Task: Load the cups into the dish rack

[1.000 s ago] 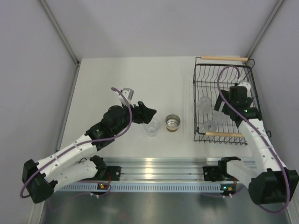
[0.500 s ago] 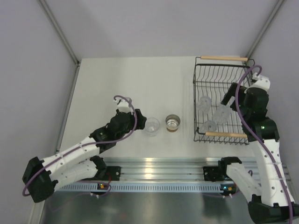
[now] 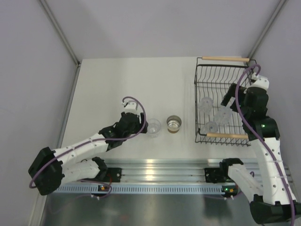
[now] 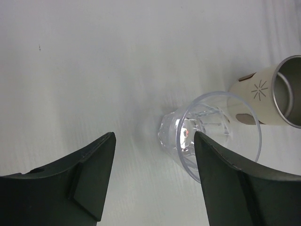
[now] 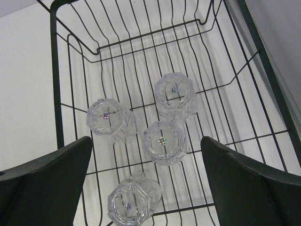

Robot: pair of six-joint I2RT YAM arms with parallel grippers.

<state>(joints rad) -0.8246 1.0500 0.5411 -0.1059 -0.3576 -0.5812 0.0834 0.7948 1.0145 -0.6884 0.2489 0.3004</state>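
— Start on the left. What have you got?

— My left gripper (image 3: 144, 125) is low over the table (image 3: 103, 84), jaws spread, nothing in them. The clear cup (image 4: 207, 136) stands upright just ahead. In the wrist view it sits off toward the right-hand finger (image 4: 230, 188) and isn't centred in the gap.

— So you don't close?

— I've just started to. I judge I should shift across until the cup is midway, then push forward so both pads meet the wall below the rim. Closing fully from here would likely clip one side and tip it. It looks like thin plastic, so a gentle squeeze.

— Anything crowding it?

— The tan cup (image 3: 174, 124) is just beside it to the right, not touching. I want my outer finger clear of that.

— And further right?

— The dish rack (image 3: 201, 80) holds four clear cups (image 5: 163, 141), all upside down. My right gripper (image 3: 229, 96) hangs above them, wide apart and empty.
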